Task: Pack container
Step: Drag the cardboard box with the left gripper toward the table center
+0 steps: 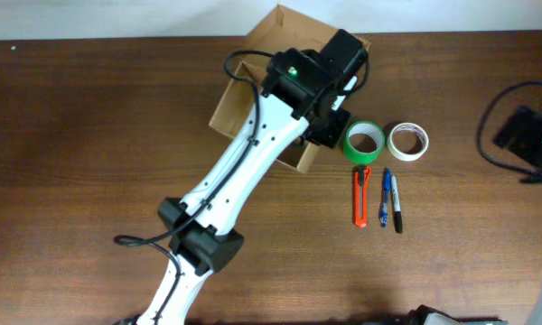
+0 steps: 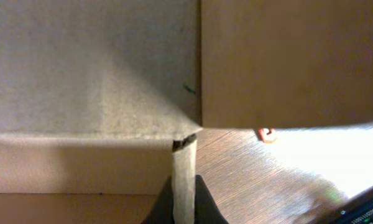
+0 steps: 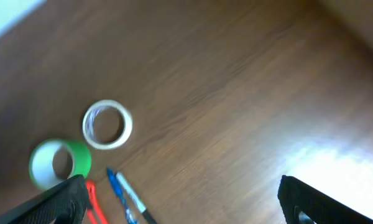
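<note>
The container (image 1: 238,101) is an open tan cardboard box at the back centre of the table. My left gripper (image 1: 330,128) is at the box's right side, partly hiding it. In the left wrist view my left gripper (image 2: 184,210) is shut on a thin upright cardboard edge (image 2: 184,177) of the box, with cardboard panels (image 2: 81,74) filling the view above. My right gripper (image 3: 183,199) is open and empty, high above the table. Its arm (image 1: 531,135) is at the far right.
To the right of the box lie a green tape roll (image 1: 364,141), a white tape roll (image 1: 407,141), an orange cutter (image 1: 361,196), a blue pen (image 1: 386,197) and a black marker (image 1: 397,206). The right wrist view shows the rolls (image 3: 107,124) (image 3: 59,163) and the pens (image 3: 119,196).
</note>
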